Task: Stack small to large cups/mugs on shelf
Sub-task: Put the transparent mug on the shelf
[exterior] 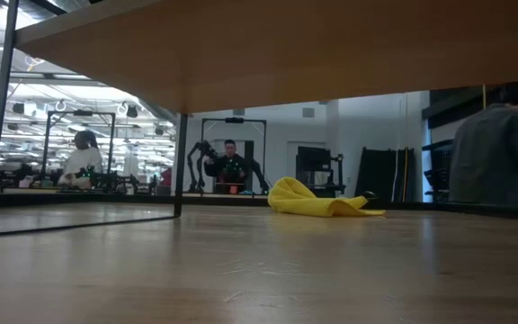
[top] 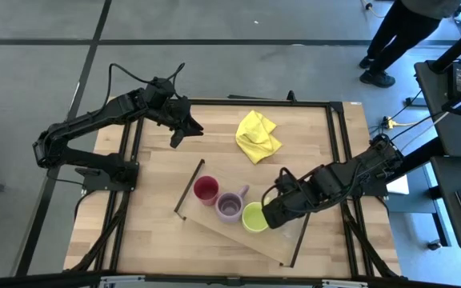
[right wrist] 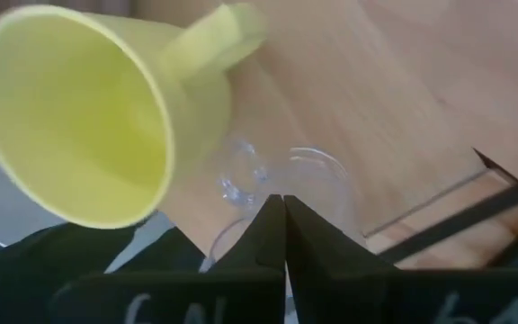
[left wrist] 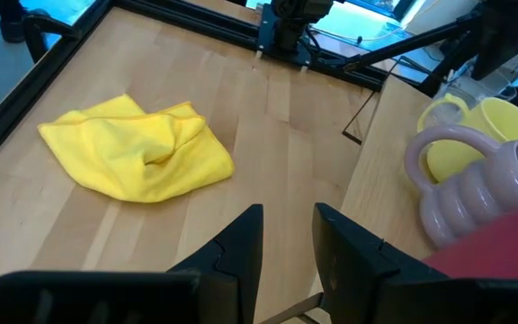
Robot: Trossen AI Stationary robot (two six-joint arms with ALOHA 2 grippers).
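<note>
On light-wood shelf (top: pixel 214 224): ribbed purple mug (top: pixel 230 206); left fingers (left wrist: pixel 286 247) apart, right fingers (right wrist: pixel 283 220) together.

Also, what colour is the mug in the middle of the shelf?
Pale purple mug, clearest in the left wrist view.

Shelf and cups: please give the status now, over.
Left gripper open, waiting above table. Right gripper shut, at glass tumbler beside yellow-green mug. Red cup, purple mug on shelf. Yellow cloth lies apart.
</note>
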